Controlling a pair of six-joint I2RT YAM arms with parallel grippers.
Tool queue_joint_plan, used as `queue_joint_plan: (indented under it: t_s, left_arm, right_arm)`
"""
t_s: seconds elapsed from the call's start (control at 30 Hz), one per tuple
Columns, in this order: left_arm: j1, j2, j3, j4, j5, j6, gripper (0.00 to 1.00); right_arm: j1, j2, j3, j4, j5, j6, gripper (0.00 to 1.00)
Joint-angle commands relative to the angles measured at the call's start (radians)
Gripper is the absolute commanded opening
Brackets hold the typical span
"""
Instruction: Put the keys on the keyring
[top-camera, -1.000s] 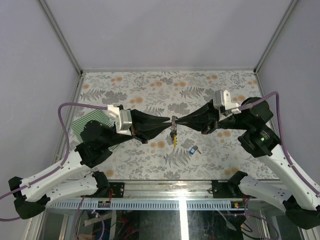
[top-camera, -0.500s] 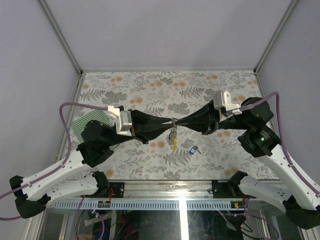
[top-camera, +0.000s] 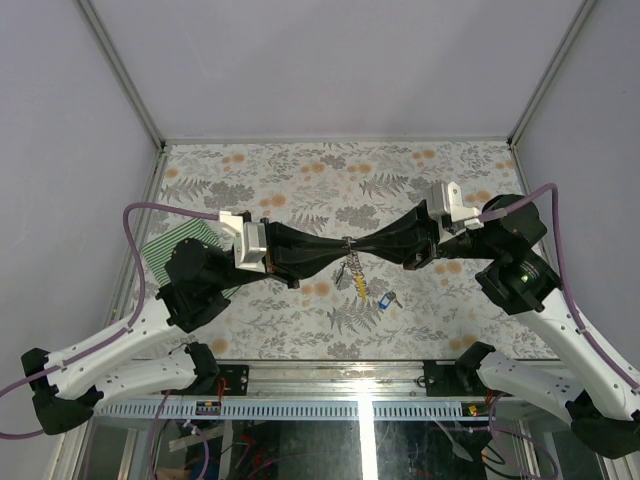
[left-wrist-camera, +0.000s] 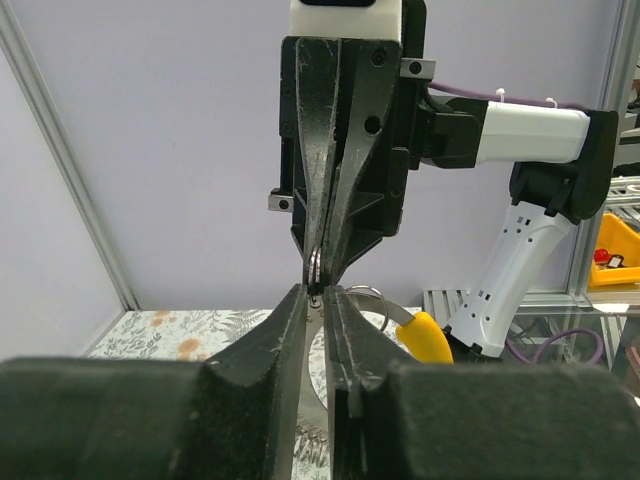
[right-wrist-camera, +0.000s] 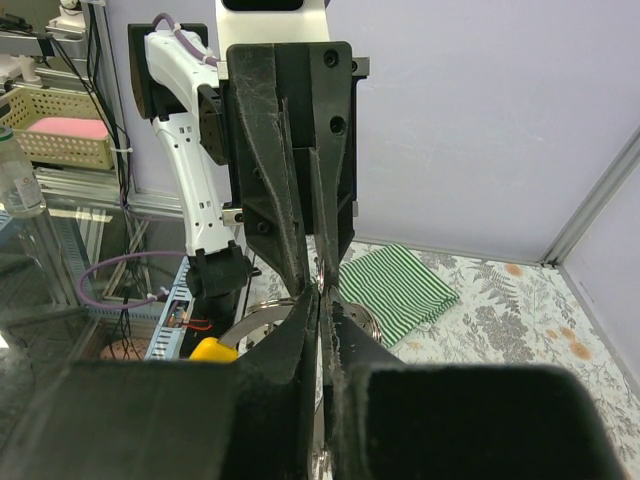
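Swung toward the blue key (top-camera: 385, 299) vs 1 s ago: the yellow tag (top-camera: 358, 284). Tip to tip, left gripper (top-camera: 338, 247) & right gripper (top-camera: 357, 246) both pinch the keyring (top-camera: 347, 258) mid-air over the table (top-camera: 250, 170). Ring's prob. thin, light, slick: hold the wire, not the tag. Blue key lies on table; tiny, take by plastic head.
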Motion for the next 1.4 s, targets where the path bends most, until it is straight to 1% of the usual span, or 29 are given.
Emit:
queue_joint_plan:
  t_s: [0.0,0.2,0.33,0.43,0.47,0.5,0.63,0.77,0.83,0.97,1.13,1.37]
  left_arm:
    - [-0.004,0.002,0.036,0.074,0.017,-0.011,0.11]
    - [-0.004,0.001,0.041,0.076,-0.001,-0.010,0.00]
    - [-0.004,0.004,0.063,0.044,-0.012,-0.006,0.00]
    - [-0.004,0.008,0.105,-0.028,0.000,0.011,0.00]
    - [-0.004,0.016,0.141,-0.110,0.011,0.019,0.00]
    - [-0.004,0.018,0.158,-0.142,0.016,0.025,0.00]
    - [-0.004,0.030,0.204,-0.230,0.020,0.038,0.00]
    - [-0.004,0.033,0.227,-0.273,0.021,0.049,0.00]
    - [-0.004,0.033,0.239,-0.294,0.022,0.057,0.00]
    - [-0.004,0.042,0.271,-0.369,0.026,0.076,0.00]
    - [-0.004,0.055,0.311,-0.457,0.028,0.085,0.00]
    - [-0.004,0.109,0.432,-0.677,0.018,0.088,0.00]
  right_arm:
    - [0.005,-0.002,0.003,0.051,-0.029,0.003,0.00]
    - [0.005,-0.002,0.000,0.035,-0.033,-0.009,0.00]
    - [0.005,-0.004,0.001,0.028,-0.034,-0.014,0.00]
    - [0.005,-0.009,0.002,0.016,-0.031,-0.023,0.00]
    - [0.005,-0.016,0.001,0.002,-0.021,-0.035,0.02]
    - [0.005,-0.019,0.002,-0.004,-0.018,-0.041,0.06]
    - [0.005,-0.025,0.009,-0.032,-0.006,-0.060,0.14]
    - [0.005,-0.027,0.018,-0.066,0.000,-0.081,0.16]
    - [0.005,-0.029,0.025,-0.087,0.004,-0.093,0.19]
    - [0.005,-0.037,0.034,-0.126,0.021,-0.116,0.22]
    - [0.005,-0.046,0.060,-0.191,0.035,-0.149,0.23]
    - [0.005,-0.068,0.088,-0.302,0.087,-0.217,0.26]
